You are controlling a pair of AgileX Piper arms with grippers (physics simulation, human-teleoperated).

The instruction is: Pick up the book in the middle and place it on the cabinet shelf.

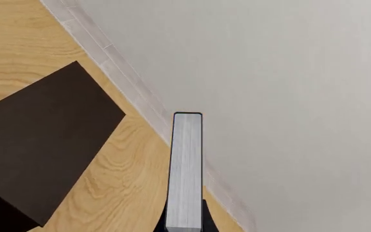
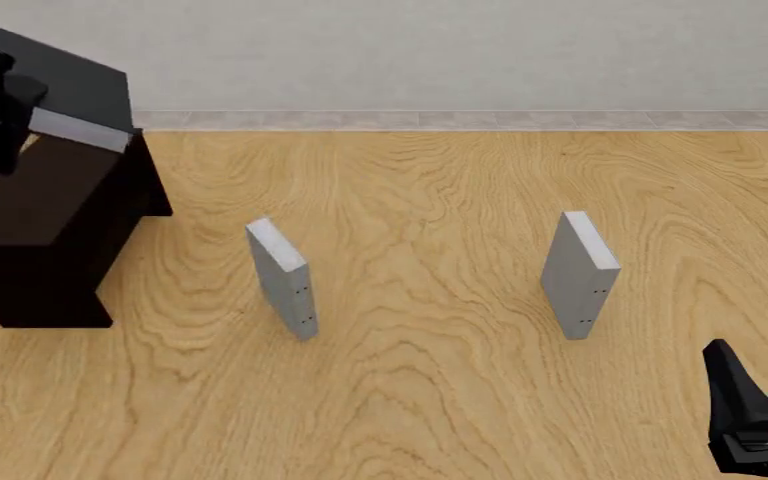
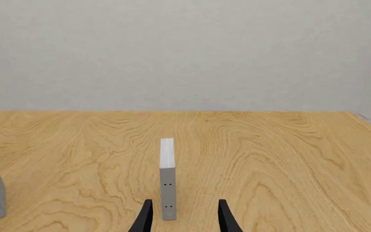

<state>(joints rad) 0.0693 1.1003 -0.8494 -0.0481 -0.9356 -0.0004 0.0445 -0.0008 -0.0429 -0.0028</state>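
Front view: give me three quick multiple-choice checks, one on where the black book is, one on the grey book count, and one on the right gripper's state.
1. Where is the black book?
A. lying on the table between the grey ones
B. in the left gripper, up by the cabinet
C. in the right gripper

2. How many light-grey books stand on the table?
A. one
B. two
C. three

3. What state is the right gripper in?
A. open, holding nothing
B. shut on a grey book
C. shut on the black book

Answers:
1 B: its white page edge juts from the left fingers.
2 B: one stands left and one stands right.
3 A: its fingers are apart with nothing between them.
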